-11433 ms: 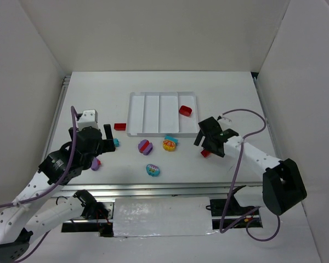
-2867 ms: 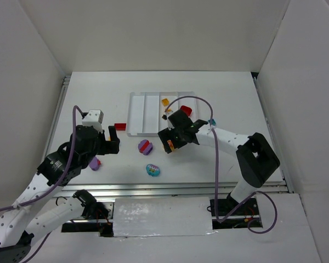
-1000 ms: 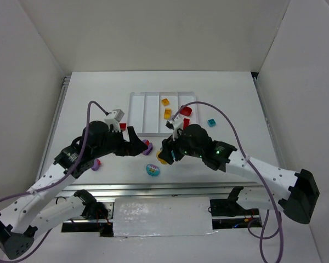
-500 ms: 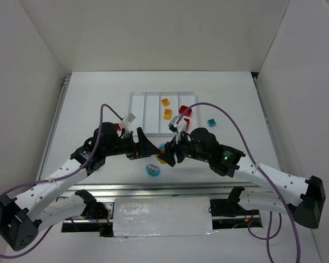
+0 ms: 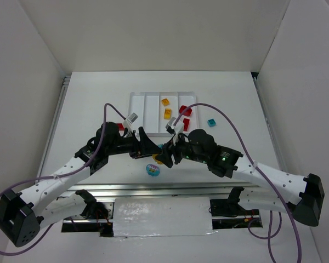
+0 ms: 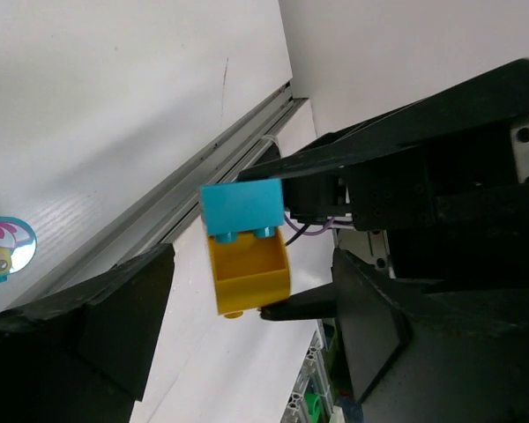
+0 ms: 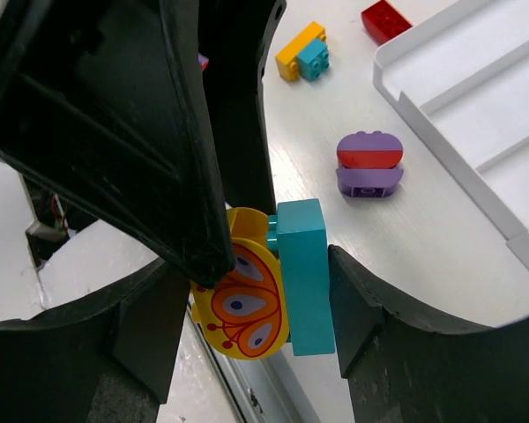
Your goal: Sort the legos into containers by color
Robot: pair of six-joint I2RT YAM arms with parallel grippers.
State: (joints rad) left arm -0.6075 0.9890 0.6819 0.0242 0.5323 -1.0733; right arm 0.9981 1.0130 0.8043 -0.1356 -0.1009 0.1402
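My right gripper (image 5: 164, 155) is shut on a joined lego, a yellow butterfly-printed piece (image 7: 247, 304) stuck to a teal brick (image 7: 301, 273), and holds it above the table. My left gripper (image 5: 149, 149) is open and faces it, with one fingertip (image 7: 210, 260) near the yellow part. In the left wrist view the joined lego (image 6: 245, 242) hangs between my open left gripper (image 6: 251, 264). The white tray (image 5: 136, 112) holds two orange bricks (image 5: 166, 108) in its third compartment and red bricks (image 5: 185, 112) in the rightmost.
On the table lie a round teal multicoloured piece (image 5: 152, 170), a teal brick (image 5: 211, 123) right of the tray, a red brick (image 5: 119, 126) left of it, a purple-and-red piece (image 7: 368, 163) and a small yellow-teal pair (image 7: 301, 51).
Both arms have closed in on each other at the table's middle front. My left gripper moved right to the yellow-teal lego, which stays held by my right gripper.
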